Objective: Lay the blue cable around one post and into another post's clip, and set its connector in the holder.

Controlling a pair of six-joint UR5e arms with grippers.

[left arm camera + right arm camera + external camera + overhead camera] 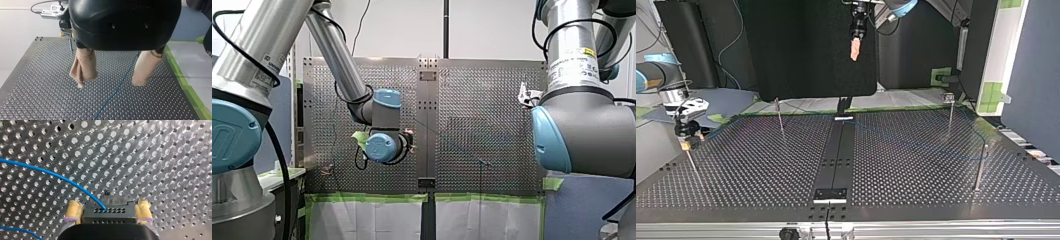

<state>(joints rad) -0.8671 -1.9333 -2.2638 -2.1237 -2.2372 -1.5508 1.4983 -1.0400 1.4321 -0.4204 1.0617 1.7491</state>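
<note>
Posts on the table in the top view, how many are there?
4 posts: one under my right gripper at the left, one back left, one back right, one front right. Others may be hidden.

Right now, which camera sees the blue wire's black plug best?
Right wrist view: the connector sits close up between my right claw's yellow pads, blue cable entering it. Other views show only the distant claw, the connector too small to tell.
</note>
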